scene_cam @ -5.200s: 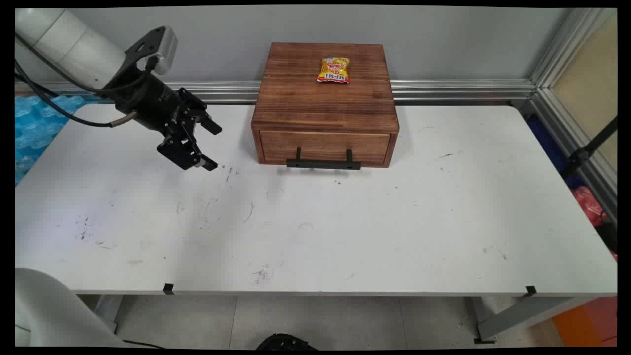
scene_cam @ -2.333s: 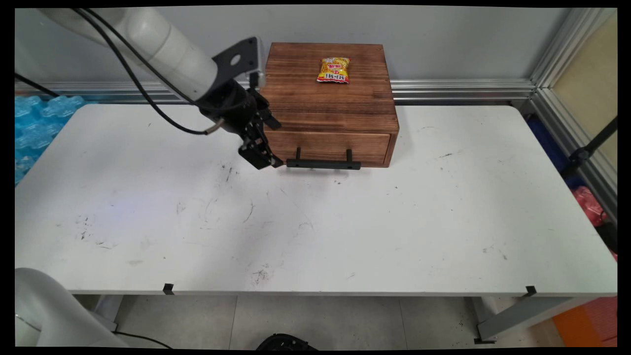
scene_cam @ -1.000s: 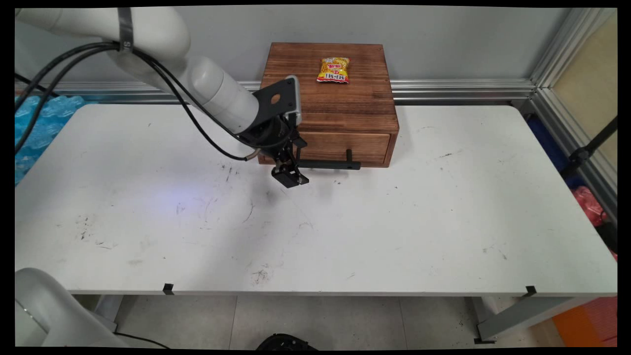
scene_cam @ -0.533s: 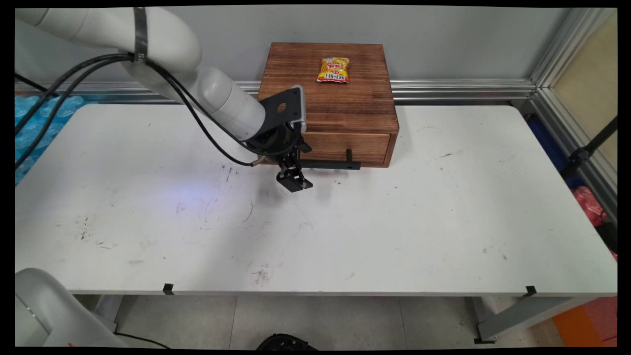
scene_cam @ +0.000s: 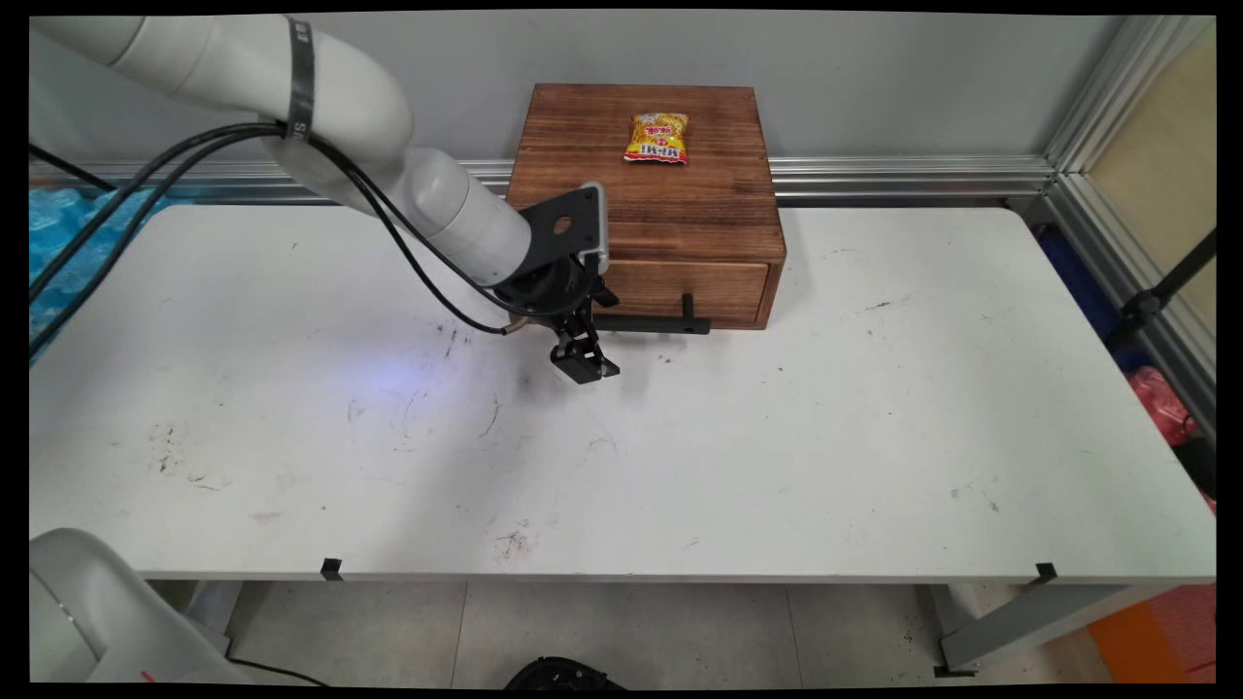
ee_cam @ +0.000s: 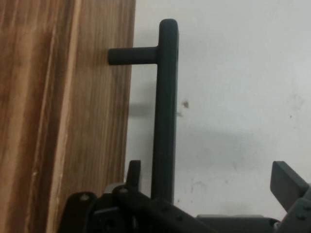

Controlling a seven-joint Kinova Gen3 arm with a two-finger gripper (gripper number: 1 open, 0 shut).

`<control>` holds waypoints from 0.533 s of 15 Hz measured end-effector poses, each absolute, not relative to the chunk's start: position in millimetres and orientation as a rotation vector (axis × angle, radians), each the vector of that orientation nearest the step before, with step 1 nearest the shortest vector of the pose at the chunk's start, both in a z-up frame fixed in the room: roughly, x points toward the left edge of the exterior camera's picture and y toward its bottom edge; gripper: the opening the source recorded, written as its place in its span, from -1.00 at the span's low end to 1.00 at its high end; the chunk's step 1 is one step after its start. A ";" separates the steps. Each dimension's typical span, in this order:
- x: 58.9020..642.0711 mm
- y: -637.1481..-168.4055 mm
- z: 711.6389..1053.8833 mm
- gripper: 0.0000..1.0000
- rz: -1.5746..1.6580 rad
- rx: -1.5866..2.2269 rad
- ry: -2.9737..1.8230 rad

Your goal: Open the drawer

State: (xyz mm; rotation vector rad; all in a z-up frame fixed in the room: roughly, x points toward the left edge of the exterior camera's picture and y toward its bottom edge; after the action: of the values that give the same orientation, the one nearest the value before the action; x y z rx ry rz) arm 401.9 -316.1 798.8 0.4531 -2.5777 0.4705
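main view: gripper is hanging low over the table, right at the left end of the black drawer handle of the wooden box. box is sitting at the table's far edge, near the middle, against the wall. drawer front is looking flush with the box. a yellow snack packet is lying on the box top, toward its back edge.

hand view: fingers are standing apart. one finger is sitting between the drawer front and the handle bar, the other is out over the bare table, so the bar is passing between them. can't tell if either is touching it.
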 end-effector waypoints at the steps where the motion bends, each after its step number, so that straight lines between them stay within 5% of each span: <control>1: 402.0 -317.5 796.9 1.00 0.471 0.451 -2.578; 8: 401.9 -323.1 787.3 1.00 0.470 0.446 -2.581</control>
State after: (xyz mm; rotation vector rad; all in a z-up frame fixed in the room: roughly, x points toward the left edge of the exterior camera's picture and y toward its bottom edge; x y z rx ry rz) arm 401.9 -323.1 787.3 0.4464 -2.5805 0.4699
